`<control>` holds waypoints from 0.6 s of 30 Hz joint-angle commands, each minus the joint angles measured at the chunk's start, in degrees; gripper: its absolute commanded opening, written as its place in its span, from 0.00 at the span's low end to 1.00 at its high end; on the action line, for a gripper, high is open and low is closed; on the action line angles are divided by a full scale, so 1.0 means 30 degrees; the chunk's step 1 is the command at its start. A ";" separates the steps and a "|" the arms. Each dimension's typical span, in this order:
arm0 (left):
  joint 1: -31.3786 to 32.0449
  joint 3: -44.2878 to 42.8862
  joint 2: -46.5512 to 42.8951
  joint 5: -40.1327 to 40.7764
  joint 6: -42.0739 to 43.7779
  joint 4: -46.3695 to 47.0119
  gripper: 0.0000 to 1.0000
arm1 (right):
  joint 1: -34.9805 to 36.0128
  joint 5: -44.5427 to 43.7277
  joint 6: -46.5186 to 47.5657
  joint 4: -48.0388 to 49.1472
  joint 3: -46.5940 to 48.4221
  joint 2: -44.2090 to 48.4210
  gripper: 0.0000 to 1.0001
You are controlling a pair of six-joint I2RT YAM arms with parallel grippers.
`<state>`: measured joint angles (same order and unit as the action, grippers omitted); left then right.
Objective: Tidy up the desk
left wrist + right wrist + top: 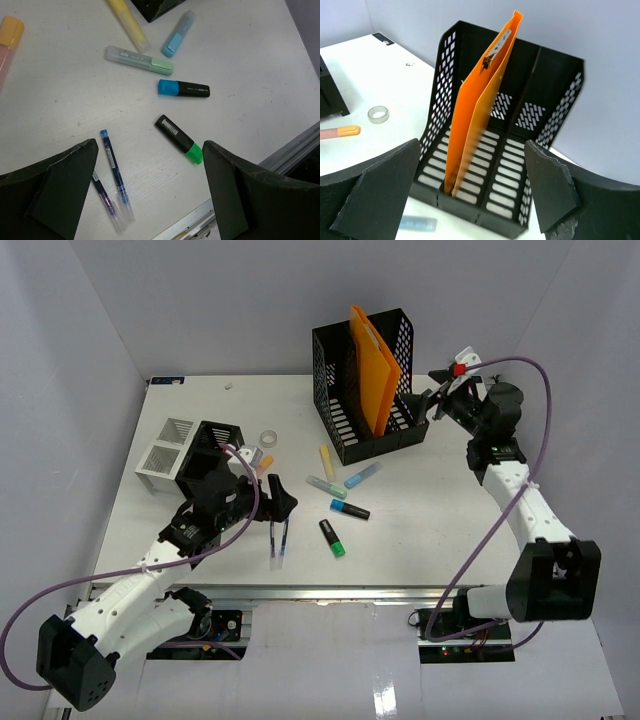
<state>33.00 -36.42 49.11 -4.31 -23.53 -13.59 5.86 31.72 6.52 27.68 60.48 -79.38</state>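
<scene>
Top view: bright, even, diffuse light from overhead. Surface (440, 530) close to white-out. Shadows are soft and short, the plainest one lying just beside the holder (370, 390). Glare patch on the glossy panel (385, 695), well in front of the holder at the frame's bottom edge. Walls behind the holder carry a lilac cast.

Left wrist: markers (184, 89) in front of the holder are sharp, with thin soft shadows. Left end effector (150, 145) dark and slightly soft in the foreground.

Right wrist: holder mesh blurred. Folder (485, 90) inside it is smeared toward its lower edge. Right end effector (472, 144) underexposed, edges soft.
</scene>
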 commanded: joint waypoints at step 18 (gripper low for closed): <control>-0.0011 -0.0529 0.3500 -0.0540 -0.3022 -0.3145 0.64 | -0.4692 0.8521 0.4801 -1.1365 -0.8503 0.8554 0.95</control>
<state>32.99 -36.47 57.42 -5.65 -31.12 -21.40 -4.10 53.43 21.40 -10.20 39.21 -53.67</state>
